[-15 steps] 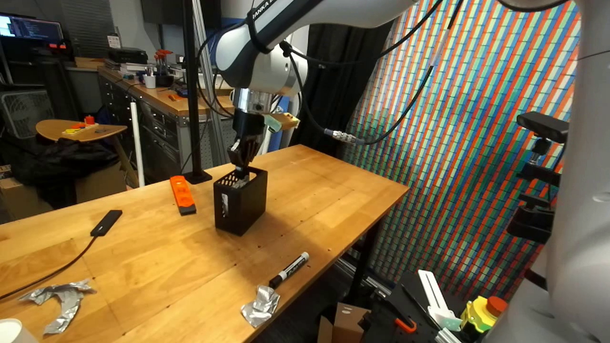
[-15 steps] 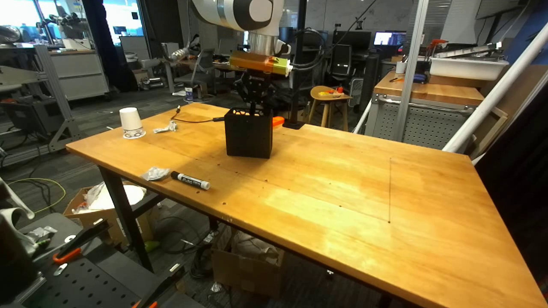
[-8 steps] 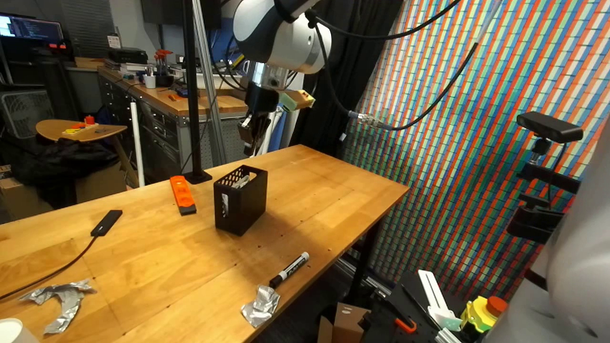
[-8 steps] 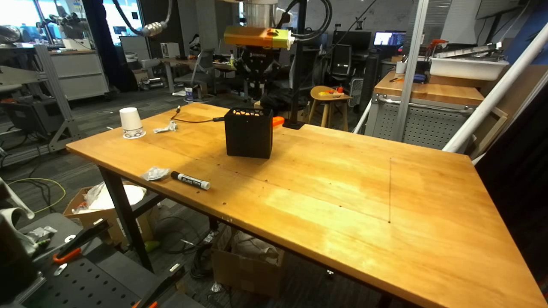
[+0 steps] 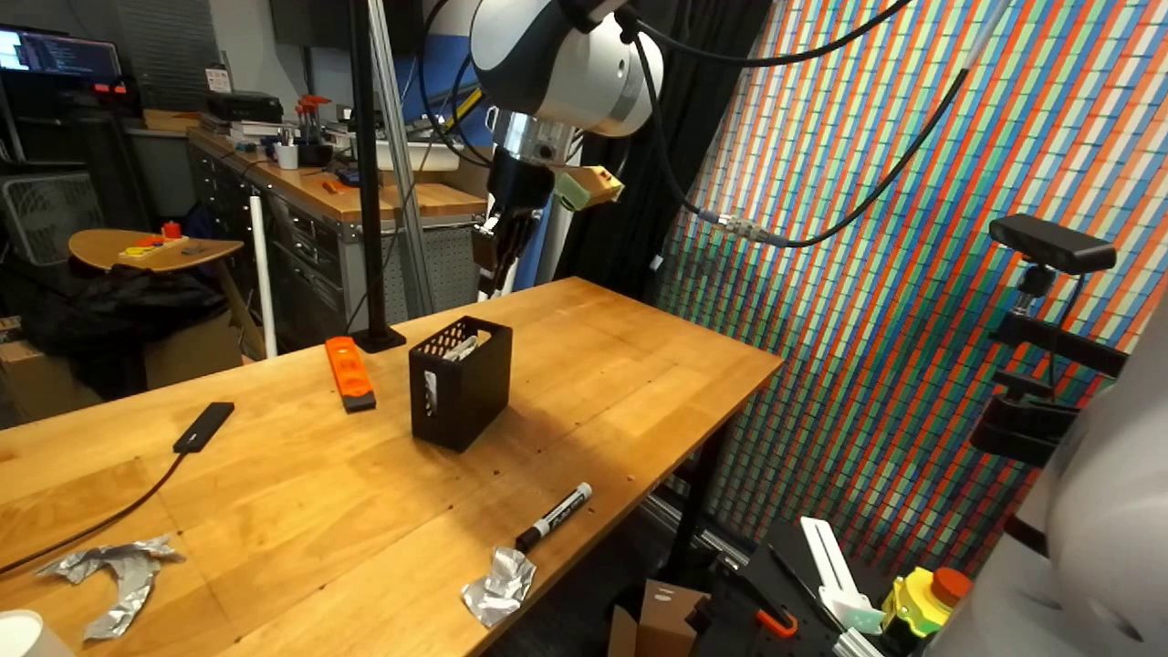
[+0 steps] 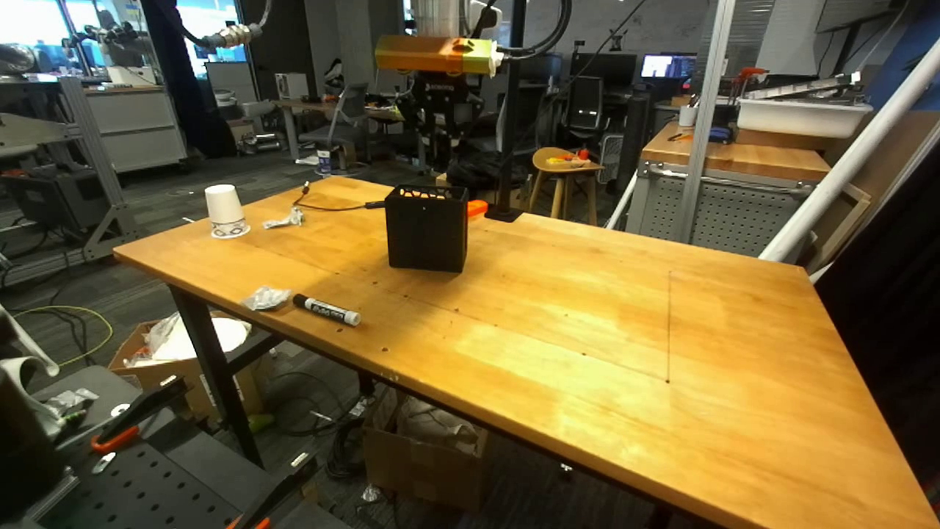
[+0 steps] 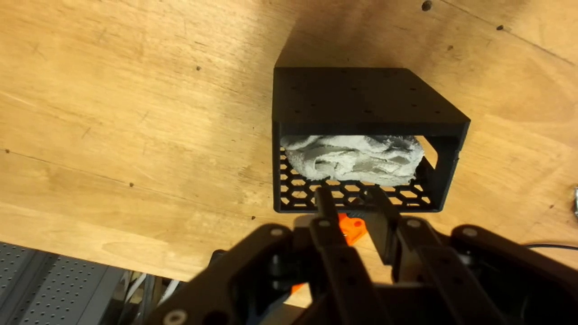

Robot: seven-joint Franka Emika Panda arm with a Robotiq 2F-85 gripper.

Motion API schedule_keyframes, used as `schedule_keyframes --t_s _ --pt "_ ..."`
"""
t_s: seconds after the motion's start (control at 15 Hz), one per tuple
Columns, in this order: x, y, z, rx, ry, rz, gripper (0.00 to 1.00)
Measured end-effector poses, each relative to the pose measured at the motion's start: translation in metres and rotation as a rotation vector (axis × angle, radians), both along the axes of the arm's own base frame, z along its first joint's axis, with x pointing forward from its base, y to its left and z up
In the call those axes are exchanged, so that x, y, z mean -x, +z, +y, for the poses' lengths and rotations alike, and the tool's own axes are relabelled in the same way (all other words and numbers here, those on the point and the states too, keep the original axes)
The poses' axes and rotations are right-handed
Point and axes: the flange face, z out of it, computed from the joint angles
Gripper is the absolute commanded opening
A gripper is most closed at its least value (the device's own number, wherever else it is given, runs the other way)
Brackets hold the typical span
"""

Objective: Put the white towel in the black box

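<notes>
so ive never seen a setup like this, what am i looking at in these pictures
This is one robot arm. Two pictures come from cameras standing apart from it; the third comes from a camera on its wrist, looking past the jaws into an open black box. A crumpled white towel lies inside. The jaws are parted and hold nothing. Also on the wooden table are an orange bar, a marker, two foil scraps, an upturned paper cup and a small black gadget.

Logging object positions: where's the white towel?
The white towel is inside the black box, right of centre in the wrist view, higher in frame than the end effector.
</notes>
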Motion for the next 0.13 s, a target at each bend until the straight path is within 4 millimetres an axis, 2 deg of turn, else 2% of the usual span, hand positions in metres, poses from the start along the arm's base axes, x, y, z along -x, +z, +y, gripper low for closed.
schedule_keyframes --t_s 0.13 --pt "0.0001 -0.0001 0.0000 0.000 0.000 0.000 0.26"
